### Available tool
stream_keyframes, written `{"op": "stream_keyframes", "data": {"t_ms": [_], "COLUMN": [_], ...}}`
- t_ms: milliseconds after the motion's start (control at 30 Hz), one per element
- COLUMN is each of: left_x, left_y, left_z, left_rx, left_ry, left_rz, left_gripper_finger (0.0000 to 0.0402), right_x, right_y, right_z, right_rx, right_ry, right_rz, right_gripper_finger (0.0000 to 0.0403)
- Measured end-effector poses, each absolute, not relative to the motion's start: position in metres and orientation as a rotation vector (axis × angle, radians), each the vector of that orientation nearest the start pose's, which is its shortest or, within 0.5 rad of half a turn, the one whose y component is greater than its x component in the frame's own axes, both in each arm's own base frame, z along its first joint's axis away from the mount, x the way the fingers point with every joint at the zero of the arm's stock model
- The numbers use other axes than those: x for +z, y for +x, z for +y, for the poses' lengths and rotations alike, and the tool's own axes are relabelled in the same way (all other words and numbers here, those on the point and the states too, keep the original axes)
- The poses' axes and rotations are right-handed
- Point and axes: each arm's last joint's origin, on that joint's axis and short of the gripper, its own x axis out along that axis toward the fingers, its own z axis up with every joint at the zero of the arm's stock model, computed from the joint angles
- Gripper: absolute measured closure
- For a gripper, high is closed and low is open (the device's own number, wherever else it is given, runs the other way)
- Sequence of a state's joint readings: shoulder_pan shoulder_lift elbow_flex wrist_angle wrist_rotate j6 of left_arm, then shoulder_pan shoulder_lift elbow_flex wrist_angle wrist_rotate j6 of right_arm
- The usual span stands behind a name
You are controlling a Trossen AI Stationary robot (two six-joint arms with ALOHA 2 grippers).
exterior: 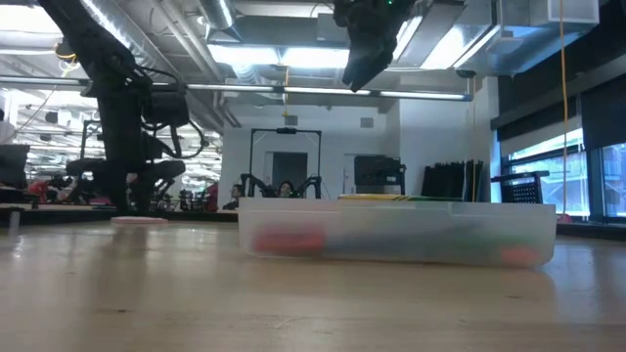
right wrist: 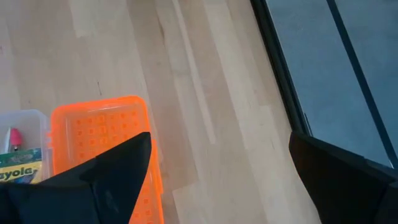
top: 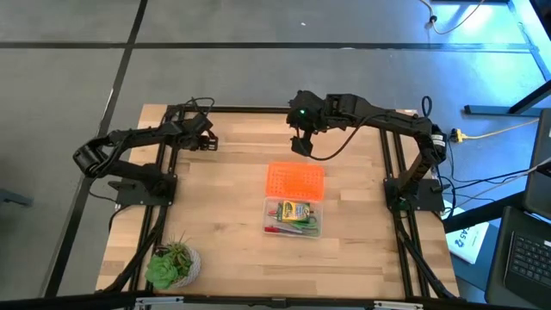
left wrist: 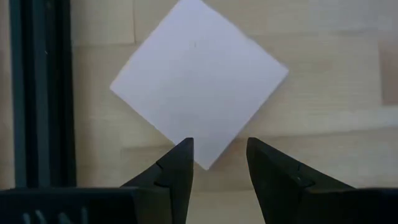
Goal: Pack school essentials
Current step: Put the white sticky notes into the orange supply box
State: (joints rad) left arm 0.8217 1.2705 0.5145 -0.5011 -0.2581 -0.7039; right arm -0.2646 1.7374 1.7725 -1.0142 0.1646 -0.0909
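Overhead, fluorescent strips lit an open workshop with ducts and tall windows behind the pale wooden table [top: 232, 250]. At its far left corner the left gripper [left wrist: 219, 163] hovered over the pink square note pad [left wrist: 199, 78], fingers narrowly parted and holding nothing. High above the far middle, the right gripper [right wrist: 217, 177] hung with its fingers spread wide and empty. Near centre sat the clear plastic box [top: 293, 218] holding the yellow-green crayon box [top: 294, 209], its orange perforated lid [top: 295, 181] lying just beyond. A green potted plant [top: 170, 263] stood at the near left.

A robotics lab: exposed ceiling ducts [exterior: 196, 44], more robot rigs [exterior: 286, 161] beyond the wooden table [exterior: 293, 303].
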Motion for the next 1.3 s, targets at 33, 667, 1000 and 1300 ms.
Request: {"op": "stream_keyframes", "data": {"t_ms": [33, 667, 1000, 1300], "left_x": [0.139, 0.153, 0.142, 0.128], "left_y": [0.124, 0.132, 0.133, 0.142], "left_z": [0.144, 0.153, 0.16, 0.165], "left_rx": [1.356, 1.194, 1.235, 1.149], "left_ry": [-0.915, -0.843, -0.8, -0.859], "left_rz": [0.905, 0.873, 0.936, 0.961], "left_gripper_finger": [0.026, 0.026, 0.0259, 0.0259], "right_x": [0.352, 0.352, 0.352, 0.352], "right_y": [0.346, 0.346, 0.346, 0.346], "right_z": [-0.099, -0.099, -0.099, -0.099], "right_rx": [-0.349, -0.351, -0.352, -0.352], "right_ry": [-0.033, -0.031, -0.029, -0.029], "right_rz": [1.002, 1.003, 1.002, 1.002], "right_gripper_finger": [0.0022, 0.0022, 0.0022, 0.0022]}}
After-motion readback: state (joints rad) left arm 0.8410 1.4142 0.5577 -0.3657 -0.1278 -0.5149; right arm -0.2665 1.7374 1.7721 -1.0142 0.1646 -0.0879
